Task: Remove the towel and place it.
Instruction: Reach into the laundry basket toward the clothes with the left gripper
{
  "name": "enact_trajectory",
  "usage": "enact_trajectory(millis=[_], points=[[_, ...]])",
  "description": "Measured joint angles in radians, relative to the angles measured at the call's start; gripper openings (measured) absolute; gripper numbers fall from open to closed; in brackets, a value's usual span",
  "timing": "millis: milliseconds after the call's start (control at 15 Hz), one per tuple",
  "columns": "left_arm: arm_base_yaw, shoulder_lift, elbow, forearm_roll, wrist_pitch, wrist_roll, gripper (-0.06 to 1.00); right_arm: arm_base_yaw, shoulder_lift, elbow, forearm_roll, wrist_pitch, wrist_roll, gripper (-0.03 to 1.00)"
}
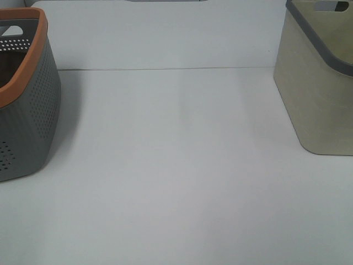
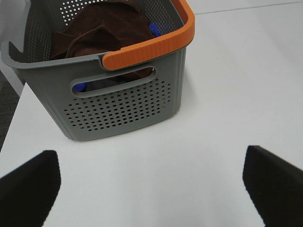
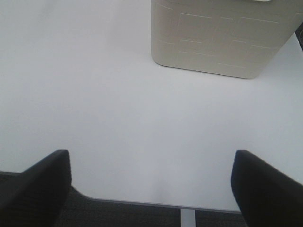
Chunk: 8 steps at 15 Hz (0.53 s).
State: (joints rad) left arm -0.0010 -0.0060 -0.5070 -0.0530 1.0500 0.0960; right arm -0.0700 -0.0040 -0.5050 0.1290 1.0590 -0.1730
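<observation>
The left gripper (image 2: 151,163) has its jaws spread wide, holding nothing; the right gripper (image 3: 151,163) likewise, jaws wide and empty.

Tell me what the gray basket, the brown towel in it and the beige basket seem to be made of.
Gray basket: likely moulded plastic, matte, with hole rows and an orange rim.
Towel: seemingly soft plush cloth, dark brown, crumpled in folds.
Beige basket: probably plastic too, matte, with faint embossed lines.

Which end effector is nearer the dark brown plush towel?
Left. The left end effector faces the grey perforated basket holding the towel; the right end effector faces the beige basket opposite.
</observation>
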Motion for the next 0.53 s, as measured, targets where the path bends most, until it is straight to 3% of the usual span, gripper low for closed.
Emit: enact_trajectory(millis=[533], points=[[0.000,0.000,0.000,0.007,0.000,-0.003,0.99,0.000,0.000,0.000,0.000,0.000,0.000,0.90]])
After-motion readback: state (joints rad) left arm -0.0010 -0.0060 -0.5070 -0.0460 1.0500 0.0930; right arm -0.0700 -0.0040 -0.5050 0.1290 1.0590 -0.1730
